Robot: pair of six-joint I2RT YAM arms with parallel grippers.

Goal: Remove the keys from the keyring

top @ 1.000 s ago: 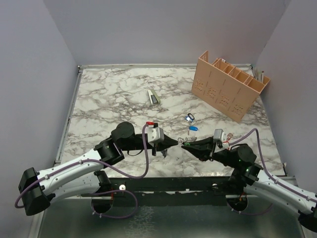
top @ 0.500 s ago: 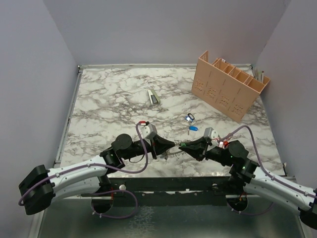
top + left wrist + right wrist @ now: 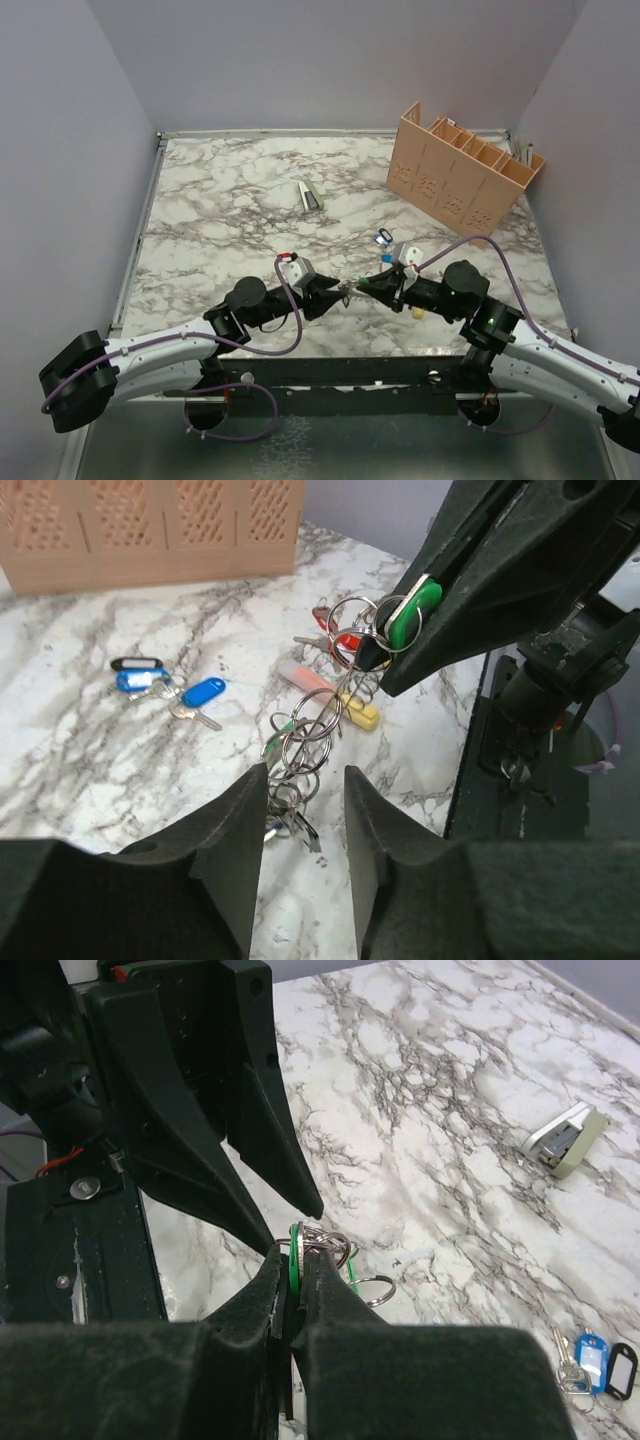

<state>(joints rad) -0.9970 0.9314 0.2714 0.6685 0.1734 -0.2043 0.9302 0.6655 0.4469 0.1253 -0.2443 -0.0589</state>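
Note:
My right gripper (image 3: 364,288) is shut on a green-headed key (image 3: 413,608), seen edge-on between its fingers in the right wrist view (image 3: 295,1248). The silver keyring (image 3: 338,615) hangs at that key. A chain of smaller rings (image 3: 303,742) dangles below it, well above the table. The ring shows by the fingertips in the right wrist view (image 3: 335,1238). My left gripper (image 3: 305,780) is open, its tips just short of the dangling rings, facing the right gripper (image 3: 338,293). Two blue-headed keys (image 3: 203,692) lie loose on the marble (image 3: 385,247).
A bunch with red and yellow tags (image 3: 350,675) lies under the right gripper. A tan slotted organizer (image 3: 460,175) stands at the back right. A small stapler-like block (image 3: 310,195) lies mid-table. The table's near edge is right behind both wrists.
The right wrist has turned a little, still holding the green key. The left gripper has come down and now stands open beside the rings.

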